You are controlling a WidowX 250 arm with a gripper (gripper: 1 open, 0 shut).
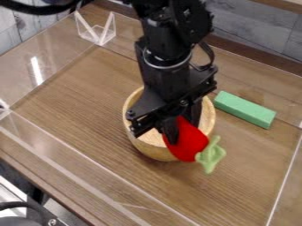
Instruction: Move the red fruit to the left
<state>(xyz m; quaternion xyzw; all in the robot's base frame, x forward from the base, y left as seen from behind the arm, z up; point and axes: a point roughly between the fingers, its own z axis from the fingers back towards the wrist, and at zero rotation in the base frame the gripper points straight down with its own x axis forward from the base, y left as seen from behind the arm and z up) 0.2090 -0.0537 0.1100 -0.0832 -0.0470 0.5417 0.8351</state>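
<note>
Jaws (pixel 174 126) of the black robot arm (pixel 171 62) are clamped on the red fruit (pixel 188 144), whose rounded red body sticks out from between and below them toward the near right. Its light green leafy stem (pixel 213 154) points away from the jaws, at the fruit's lower right end.

Behind and beneath the jaws is the round wooden bowl (pixel 144 139); the fruit overlaps the bowl's near right rim in the view, and whether it touches that rim I cannot tell. Right of the jaws and a little beyond them, a flat green rectangular block (pixel 245 109) lies slantwise on the wooden worktop (pixel 88 119). Well apart from the jaws, at the far left, stands a translucent white open-framed piece (pixel 97 29). No brand, label or writing can be read on the arm, bowl, block or fruit.
</note>
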